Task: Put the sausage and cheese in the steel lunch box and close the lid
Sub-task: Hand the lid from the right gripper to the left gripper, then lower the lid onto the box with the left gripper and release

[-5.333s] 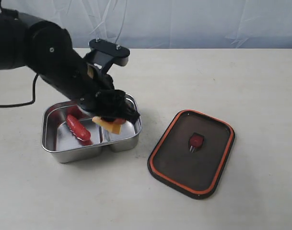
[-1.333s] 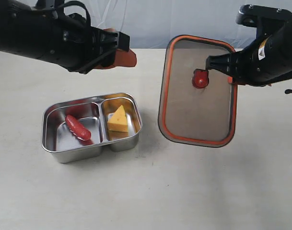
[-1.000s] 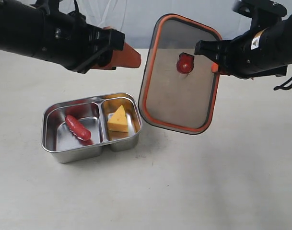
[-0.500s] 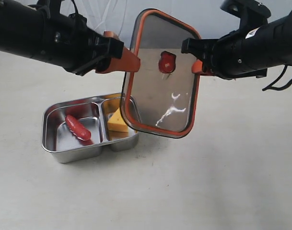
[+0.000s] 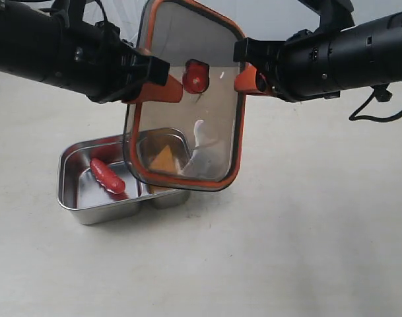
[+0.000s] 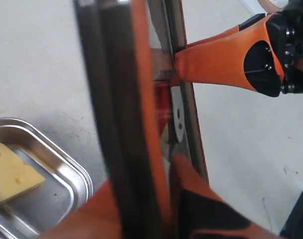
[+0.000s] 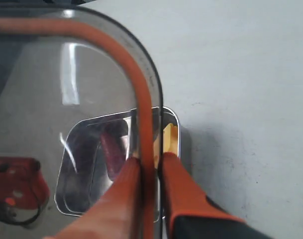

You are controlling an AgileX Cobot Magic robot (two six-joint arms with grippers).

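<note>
While the lid (image 5: 187, 125) hangs upright, it screens the cheese (image 6: 13, 174).

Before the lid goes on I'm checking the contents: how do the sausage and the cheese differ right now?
The sausage is a reddish, rounded finger shape; the cheese is a yellow wedge. In the exterior view the sausage lies in the left compartment of the steel lunch box, the cheese in the right one. There the sausage shows in the open, while the cheese is seen only through the raised lid. Both rest inside the box, ungripped.
</note>
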